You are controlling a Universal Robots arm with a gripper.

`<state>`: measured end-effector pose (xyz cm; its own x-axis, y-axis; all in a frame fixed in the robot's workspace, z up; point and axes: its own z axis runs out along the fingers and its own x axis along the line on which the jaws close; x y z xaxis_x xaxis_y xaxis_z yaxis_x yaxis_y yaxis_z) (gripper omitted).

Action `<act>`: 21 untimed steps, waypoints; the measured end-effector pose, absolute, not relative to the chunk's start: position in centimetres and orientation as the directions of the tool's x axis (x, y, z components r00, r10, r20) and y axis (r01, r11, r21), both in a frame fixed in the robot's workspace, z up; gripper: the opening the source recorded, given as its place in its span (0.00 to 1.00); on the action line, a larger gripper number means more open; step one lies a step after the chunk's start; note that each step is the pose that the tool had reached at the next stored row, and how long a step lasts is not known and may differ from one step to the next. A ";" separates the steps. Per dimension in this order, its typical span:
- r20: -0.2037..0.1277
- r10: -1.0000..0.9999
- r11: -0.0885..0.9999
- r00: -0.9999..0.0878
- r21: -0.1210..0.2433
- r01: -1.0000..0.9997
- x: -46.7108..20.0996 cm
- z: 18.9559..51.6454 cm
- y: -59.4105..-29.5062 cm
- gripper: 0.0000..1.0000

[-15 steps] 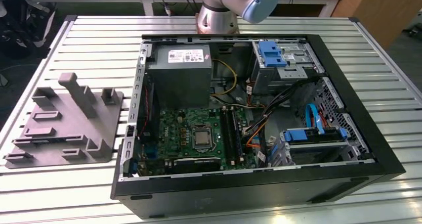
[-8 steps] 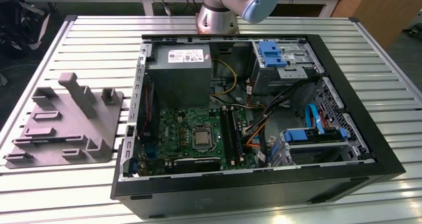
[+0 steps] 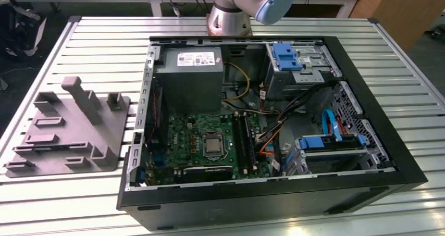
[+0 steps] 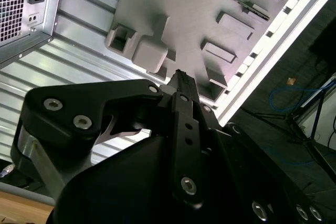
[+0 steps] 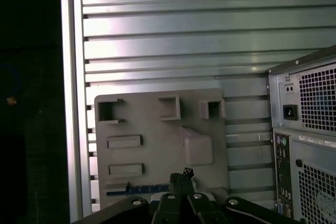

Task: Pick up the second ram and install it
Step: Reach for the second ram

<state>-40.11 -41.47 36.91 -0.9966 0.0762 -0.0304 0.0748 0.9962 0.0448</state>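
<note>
In the first wrist view the second ram (image 5: 139, 188), a thin dark strip with a bluish sheen, stands on its long edge in a slot of the grey plastic fixture (image 5: 157, 129). My gripper (image 5: 181, 173) hangs well above the fixture, its black fingertips pressed together with nothing between them, just beside the strip's end. The second wrist view shows one black finger (image 4: 181, 108) edge-on over the same fixture (image 4: 194, 3). In the exterior view the fixture (image 3: 66, 129) lies to the left of the open computer case (image 3: 271, 126), whose motherboard (image 3: 208, 142) carries long black slots (image 3: 241, 137).
The case's rear panel with power socket and vents (image 5: 307, 129) stands beside the fixture. The slatted metal table (image 3: 90, 43) ends close to the fixture's side away from the case. The arm's base (image 3: 230, 17) stands behind the case. Cables and blue drive brackets (image 3: 334, 142) crowd the case's right half.
</note>
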 end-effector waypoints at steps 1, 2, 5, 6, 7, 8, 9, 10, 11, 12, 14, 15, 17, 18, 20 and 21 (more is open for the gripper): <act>-0.030 0.076 0.996 -0.997 0.045 0.075 -40.2 36.9 -41.5 0.11; -0.030 0.076 0.996 -0.997 0.045 0.075 -40.3 36.8 -41.6 0.11; -0.030 0.076 0.996 -0.997 0.045 0.075 -40.7 36.7 -41.8 0.11; -0.030 0.076 0.996 -0.997 0.045 0.075 -40.8 36.6 -41.9 0.11; -0.030 0.076 0.996 -0.997 0.045 0.075 -40.9 36.6 -41.9 0.11; -0.030 0.076 0.996 -0.997 0.045 0.075 -41.0 36.5 -42.0 0.11; -0.030 0.076 0.996 -0.997 0.045 0.075 -41.1 36.5 -42.1 0.11; -0.030 0.076 0.996 -0.997 0.045 0.075 -41.2 36.4 -42.2 0.11; -0.030 0.076 0.996 -0.997 0.045 0.075 -41.3 36.4 -42.3 0.11; -0.030 0.076 0.996 -0.997 0.045 0.075 -41.3 36.4 -42.4 0.11; -0.030 0.076 0.996 -0.997 0.045 0.075 -41.4 36.3 -42.6 0.11; -0.031 0.076 0.996 -0.997 0.045 0.075 -41.5 36.3 -42.7 0.11; -0.030 0.076 0.996 -0.997 0.045 0.075 -41.5 36.2 -43.0 0.11; -0.030 0.076 0.996 -0.997 0.045 0.075 -41.6 36.2 -43.1 0.11; -0.030 0.076 0.996 -0.997 0.045 0.075 -41.6 36.1 -43.4 0.11; -0.030 0.076 0.996 -0.997 0.045 0.075 -41.7 36.0 -43.6 0.11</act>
